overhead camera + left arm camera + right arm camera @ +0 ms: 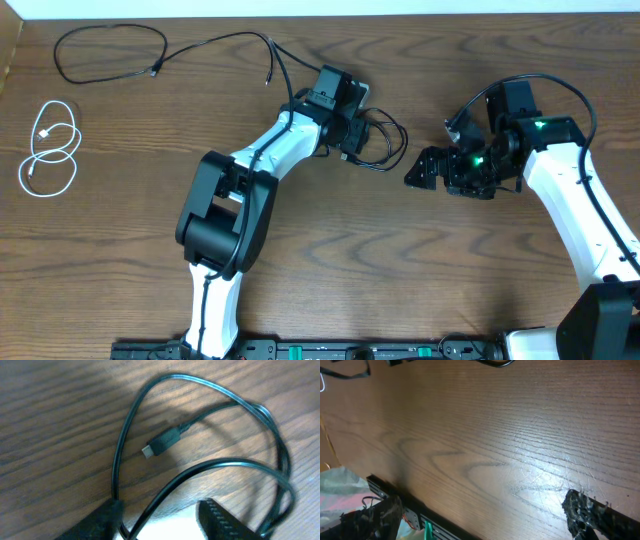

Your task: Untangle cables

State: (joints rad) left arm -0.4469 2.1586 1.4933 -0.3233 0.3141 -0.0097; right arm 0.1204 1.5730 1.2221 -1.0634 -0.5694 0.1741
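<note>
Cables lie in three spots on the wooden table [330,260], none touching another. White cable [52,152] is at far left in a loose double loop, well apart from both arms. One black cable [215,40] runs along the back edge: a wide loop at back left, then a long tail w/ its end hanging near the left arm's forearm. Second black cable [390,165] is bunched in a few overlapping loops at centre, right under the left gripper [352,140]. In the left wrist view that cable [175,377] arcs round its own small plug [161,444], which lies flat on the wood inside the loop; a strand passes between the fingers of the left gripper [160,525], close by one finger [95,522]. Jaws are spread, not pinching the strand. Right gripper [430,170] hangs just right of the bunch, not touching it; wrist view shows the right gripper [485,520] w/ jaws wide apart over bare wood, nothing between them. Right arm's own thick black lead [560,85] loops above its wrist. Left arm's white forearm lies across the table btw the back cable's tail and the bunch.
</note>
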